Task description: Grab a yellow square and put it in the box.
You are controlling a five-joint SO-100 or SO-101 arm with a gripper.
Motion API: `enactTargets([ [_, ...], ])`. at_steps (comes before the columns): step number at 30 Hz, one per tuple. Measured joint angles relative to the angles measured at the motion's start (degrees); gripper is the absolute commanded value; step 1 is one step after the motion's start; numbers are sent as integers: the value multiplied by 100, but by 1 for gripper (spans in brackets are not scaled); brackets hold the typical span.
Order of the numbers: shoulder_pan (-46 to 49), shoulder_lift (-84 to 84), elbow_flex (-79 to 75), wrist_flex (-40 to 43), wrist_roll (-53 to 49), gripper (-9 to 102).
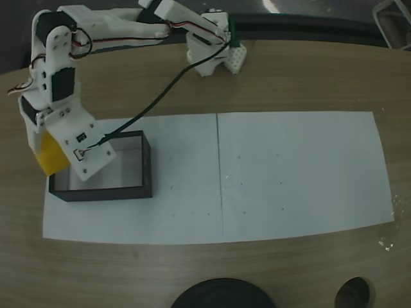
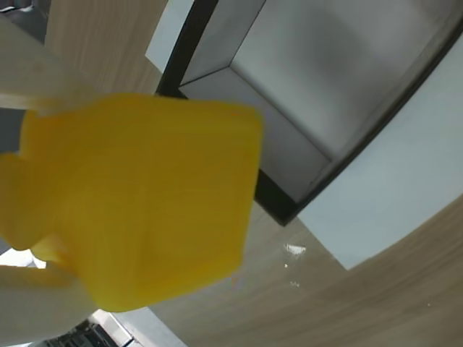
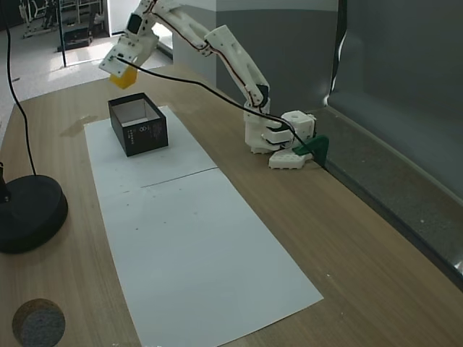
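My gripper (image 1: 54, 151) is shut on the yellow square (image 1: 50, 158), a bright soft block held in the air. In a fixed view the block hangs at the left end of the box (image 1: 109, 191), which has black walls and a pale inside. In another fixed view the yellow square (image 3: 124, 77) and gripper (image 3: 123, 69) hover above and just beyond the far end of the box (image 3: 145, 136). In the wrist view the yellow square (image 2: 145, 210) sits between white fingers (image 2: 36, 79) of the gripper (image 2: 72, 195), beside a corner of the box (image 2: 271, 199).
The box stands on white paper sheets (image 1: 295, 173) on a wooden table. The arm's base (image 3: 278, 141) is at the table's edge, with a black cable running to the wrist. A black round stand (image 3: 29, 213) and a table hole (image 3: 37, 323) lie near the other edge.
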Motion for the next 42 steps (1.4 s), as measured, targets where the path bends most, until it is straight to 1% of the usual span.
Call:
enactTargets([
  [6,-70,0,932,0,0,5],
  [13,-35,0,1134,0,0,6],
  [15,-79,0,1134,0,0,12],
  [19,-88,0,1134,0,0,32],
  [20,-70,0,1134,0,0,34],
  [24,-35,0,1134,0,18,30],
  [27,-114,0,1134,0,35,24],
  [29,-290,0,1134,0,105,16],
  [32,-686,26,1134,0,457,-1],
  [34,-1081,176,1134,-97,615,1],
  [36,-1617,396,1072,-88,782,0],
  [42,-3674,984,1037,9,1450,0],
])
